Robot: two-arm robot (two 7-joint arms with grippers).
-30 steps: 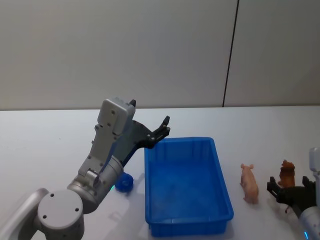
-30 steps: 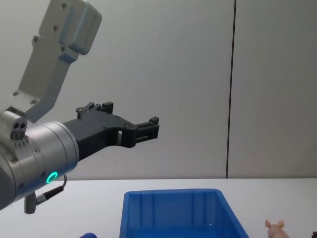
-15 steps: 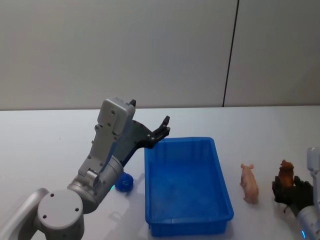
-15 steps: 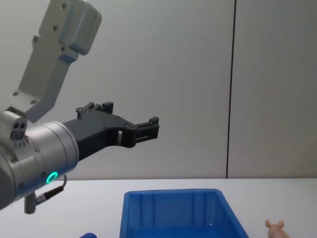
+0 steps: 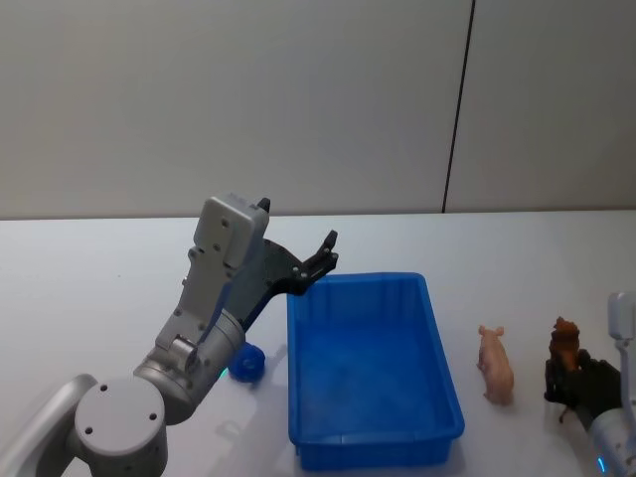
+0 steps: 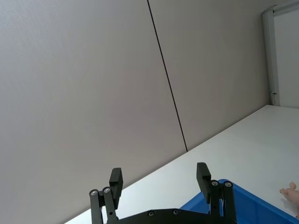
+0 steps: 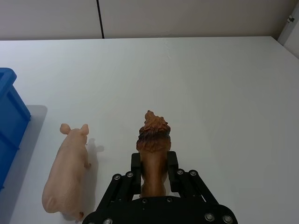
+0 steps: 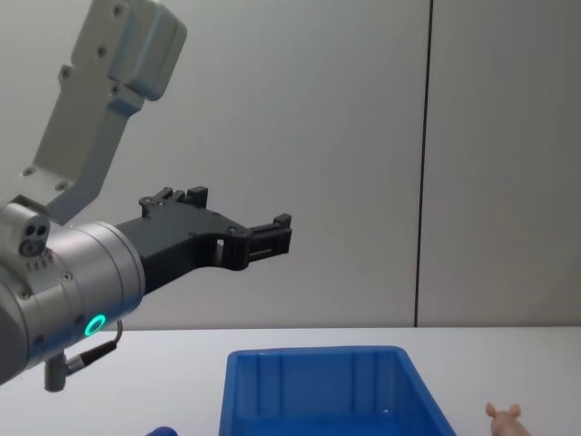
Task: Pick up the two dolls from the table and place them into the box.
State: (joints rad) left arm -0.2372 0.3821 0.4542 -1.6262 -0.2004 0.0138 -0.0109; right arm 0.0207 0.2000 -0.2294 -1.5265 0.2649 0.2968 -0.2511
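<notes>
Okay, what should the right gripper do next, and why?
Probably lift straight up. The right gripper is shut on the brown doll, and the pink doll lies between it and the box, whose wall it must clear.

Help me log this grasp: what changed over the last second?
The right gripper, open at the brown doll a second ago, has shut on it. The pink doll, the box and the raised, open left gripper stayed put.
</notes>
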